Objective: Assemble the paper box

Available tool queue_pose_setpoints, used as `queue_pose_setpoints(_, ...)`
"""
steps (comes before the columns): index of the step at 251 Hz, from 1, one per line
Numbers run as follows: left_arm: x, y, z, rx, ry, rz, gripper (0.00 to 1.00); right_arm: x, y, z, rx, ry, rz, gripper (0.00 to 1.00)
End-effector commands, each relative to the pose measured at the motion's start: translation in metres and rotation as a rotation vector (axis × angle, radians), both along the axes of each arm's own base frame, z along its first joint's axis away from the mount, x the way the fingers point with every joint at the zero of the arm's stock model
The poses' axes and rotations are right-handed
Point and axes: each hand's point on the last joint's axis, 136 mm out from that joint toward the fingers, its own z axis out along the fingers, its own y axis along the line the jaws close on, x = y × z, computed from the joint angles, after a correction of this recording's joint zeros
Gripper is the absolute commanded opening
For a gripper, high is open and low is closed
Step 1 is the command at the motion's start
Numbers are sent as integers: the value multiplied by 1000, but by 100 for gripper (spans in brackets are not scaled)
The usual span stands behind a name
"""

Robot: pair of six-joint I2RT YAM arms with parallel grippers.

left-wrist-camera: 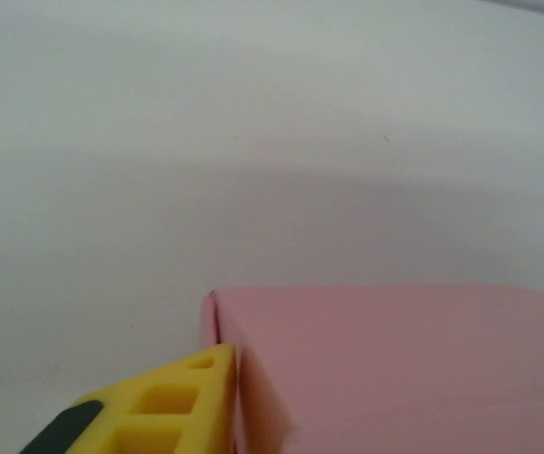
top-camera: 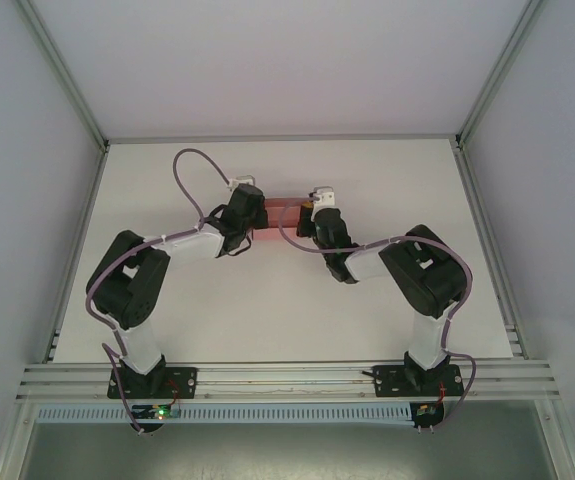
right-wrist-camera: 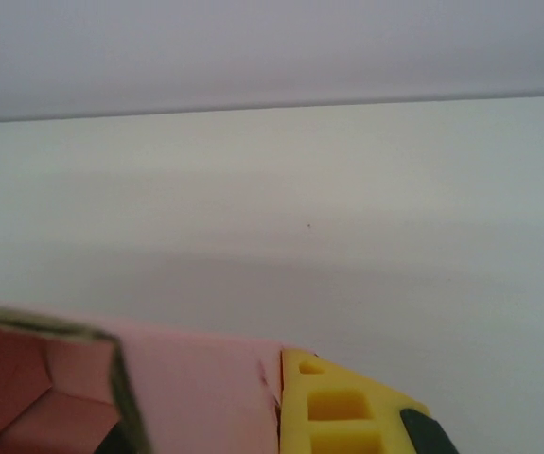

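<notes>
Field note, all three of my views checked: no lettering, label, brand, number or sign can be read. The box [left-wrist-camera: 394,369] shows plain pink card with no print on the faces I can see. The table [top-camera: 267,300] is bare white and unmarked. The small fittings at my bases are too tiny to read.

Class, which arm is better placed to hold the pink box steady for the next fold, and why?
Right, probably: the right fingers are closed on the box wall, while the left fingers only sit beside its corner.
</notes>
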Motion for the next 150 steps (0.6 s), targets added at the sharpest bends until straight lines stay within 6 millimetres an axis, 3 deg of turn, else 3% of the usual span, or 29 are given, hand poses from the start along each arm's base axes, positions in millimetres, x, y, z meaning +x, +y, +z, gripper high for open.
queue_pose_setpoints(1, -17, 0, 9, -25, 22, 6, 36, -18, 2, -30, -95, 47, 32, 0)
queue_pose_setpoints(24, -23, 4, 15, -19, 26, 5, 51, -23, -2, -33, -119, 34, 30, 0)
queue_pose_setpoints(70, -45, 16, 30, 7, 75, 4, 100, -31, 1, -32, -175, -10, 79, 0)
queue_pose_setpoints(106, -64, 22, 60, -35, 61, -12, 100, -32, -2, -33, -231, -20, 46, 0)
queue_pose_setpoints(150, -74, 64, 97, -23, -30, 184, 100, -39, 2, -32, -232, -65, 70, 0)
